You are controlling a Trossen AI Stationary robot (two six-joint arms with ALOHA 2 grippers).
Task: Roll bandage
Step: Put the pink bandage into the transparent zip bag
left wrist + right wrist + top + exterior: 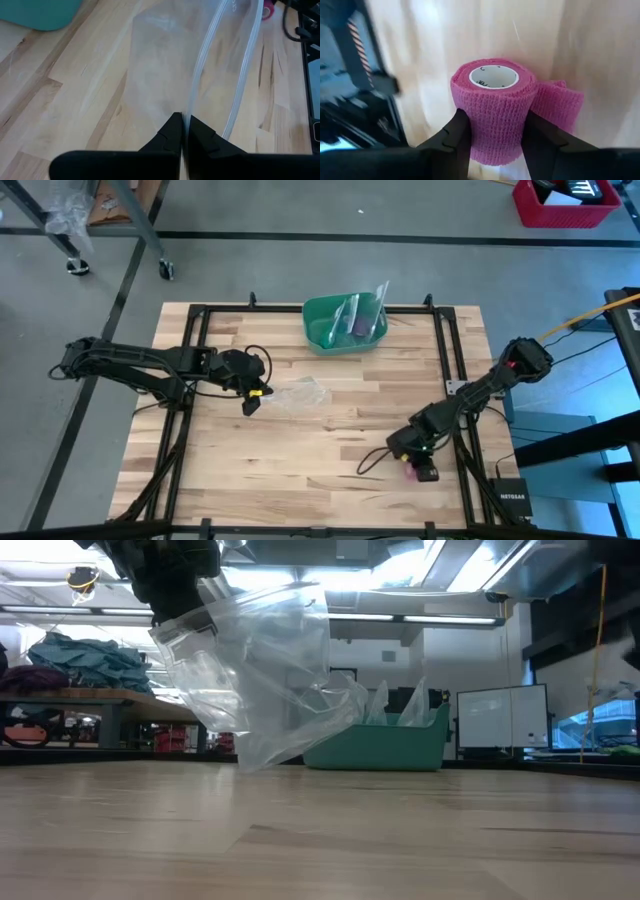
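Pink bandage stood on end as a small roll on the wooden surface, near its right front corner, with a white core at the top and a loose tail off one side. Looked light, soft and springy, slightly clingy; likely to squash under a hard squeeze, so best gripped across the round body, clear of the tail. Right gripper reached low at that corner, fingers pinching the roll from both sides. Left gripper held above mid-surface, fingers pressed together on the edge of a clear plastic bag, well apart from the bandage. Green bowl sat at the far edge.
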